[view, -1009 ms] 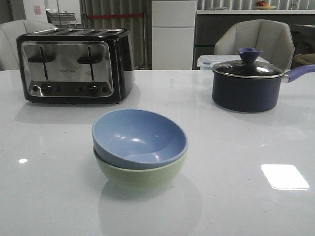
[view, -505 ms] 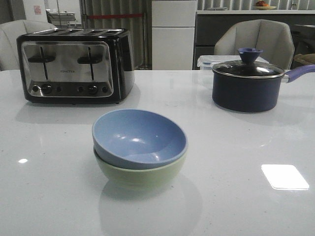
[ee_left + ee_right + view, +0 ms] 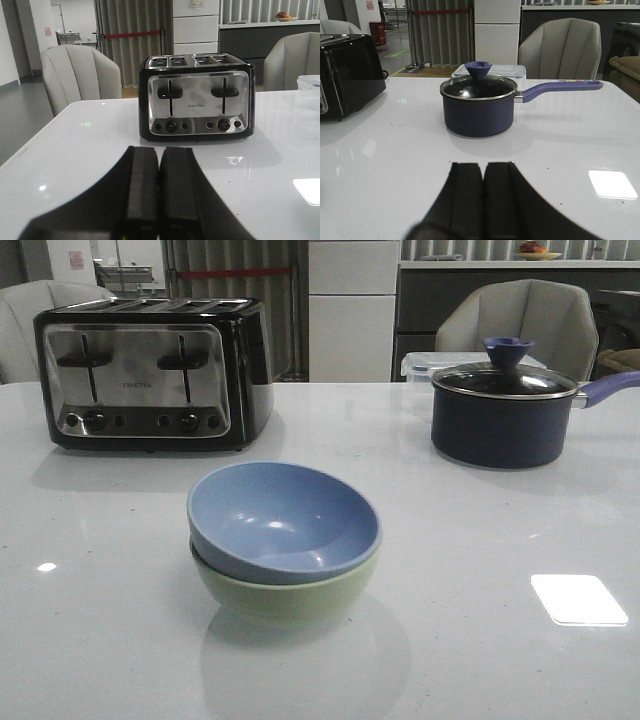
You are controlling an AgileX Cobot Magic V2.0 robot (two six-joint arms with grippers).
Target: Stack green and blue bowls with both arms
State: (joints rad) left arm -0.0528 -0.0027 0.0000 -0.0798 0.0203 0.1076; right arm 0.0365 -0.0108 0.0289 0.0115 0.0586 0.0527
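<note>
In the front view the pale blue bowl (image 3: 283,520) sits nested inside the pale green bowl (image 3: 290,595), slightly tilted, near the middle of the white table (image 3: 480,540). No arm or gripper shows in the front view. My left gripper (image 3: 159,152) is shut and empty in the left wrist view, low over the table and facing the toaster. My right gripper (image 3: 483,167) is shut and empty in the right wrist view, low over the table and facing the saucepan. Neither wrist view shows the bowls.
A black and chrome toaster (image 3: 150,375) stands at the back left and also shows in the left wrist view (image 3: 197,97). A dark navy lidded saucepan (image 3: 505,410) with a purple handle stands at the back right and in the right wrist view (image 3: 479,105). Grey chairs stand behind the table.
</note>
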